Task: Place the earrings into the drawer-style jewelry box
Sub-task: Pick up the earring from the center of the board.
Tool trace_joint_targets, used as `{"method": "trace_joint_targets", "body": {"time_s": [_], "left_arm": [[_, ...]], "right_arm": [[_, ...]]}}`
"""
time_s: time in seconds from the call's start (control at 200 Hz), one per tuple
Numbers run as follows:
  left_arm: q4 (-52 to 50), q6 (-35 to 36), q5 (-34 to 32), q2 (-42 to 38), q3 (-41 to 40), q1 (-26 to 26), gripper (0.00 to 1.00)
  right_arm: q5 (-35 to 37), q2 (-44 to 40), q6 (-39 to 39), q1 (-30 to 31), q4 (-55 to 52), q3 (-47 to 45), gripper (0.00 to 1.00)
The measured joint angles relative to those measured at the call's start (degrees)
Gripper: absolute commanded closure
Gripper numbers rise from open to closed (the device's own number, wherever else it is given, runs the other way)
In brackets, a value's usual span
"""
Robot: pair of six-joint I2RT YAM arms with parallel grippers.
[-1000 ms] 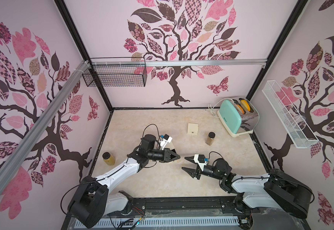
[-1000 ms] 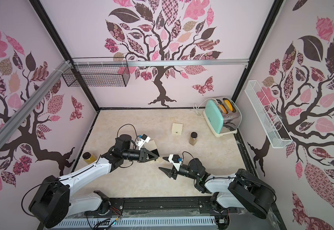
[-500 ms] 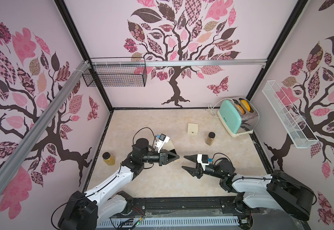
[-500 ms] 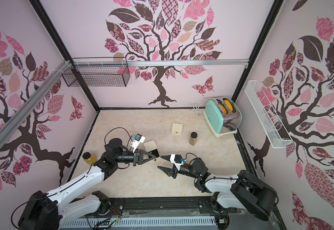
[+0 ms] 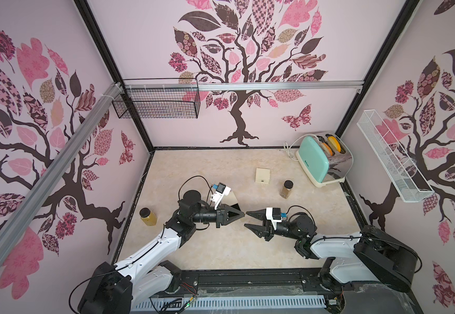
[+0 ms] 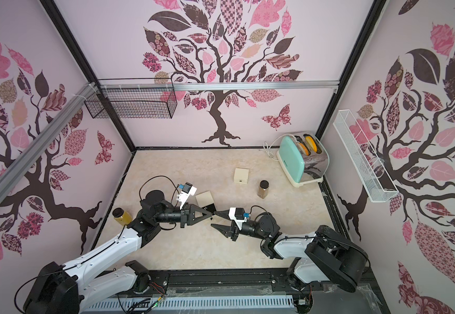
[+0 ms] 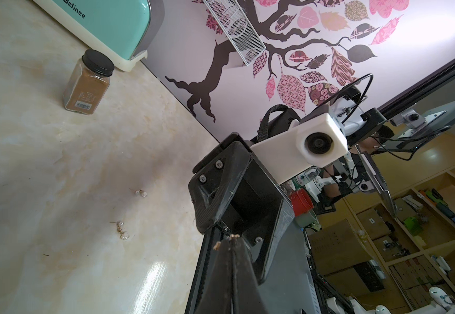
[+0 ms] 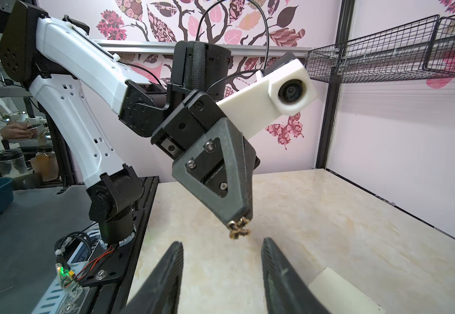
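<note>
Tabletop [image 5: 221, 168]: marbled beige, pale earrings [image 7: 141, 193] lying loose.
Left hand [image 8: 237, 220]: clenched on golden earring [image 8: 239, 230], held above tabletop.
Right hand [image 8: 222, 244]: released, empty, facing left hand closely.

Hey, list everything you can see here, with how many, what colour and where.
table: one, beige marble, floor of the cell
toaster: one, mint, far right corner
slices: two, orange, in toaster
jars: two, black lids; brown-filled by toaster, amber-filled at left edge
boxes: two; cream farther back, tan nearer centre
basket: one, black wire, back wall
shelf: one, white wire, right wall
loose earrings: two, pale, on table
held earring: golden, count unclear, pinched mid-air
left gripper: one, black, shut on held earring
right gripper: one, black, open, facing left gripper
</note>
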Motion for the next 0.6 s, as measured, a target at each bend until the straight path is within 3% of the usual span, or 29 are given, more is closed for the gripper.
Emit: {"method": "trace_joint_targets", "body": {"time_s": [0.195, 0.6], "left_arm": [[0.26, -0.02, 0.11, -0.04, 0.00, -0.09, 1.00], [0.22, 0.02, 0.09, -0.11, 0.00, -0.09, 1.00]], "right_arm": [[-0.13, 1.01, 0.11, 0.00, 0.63, 0.33, 0.52], [-0.48, 1.29, 0.39, 0.00, 0.87, 1.40, 0.66]]}}
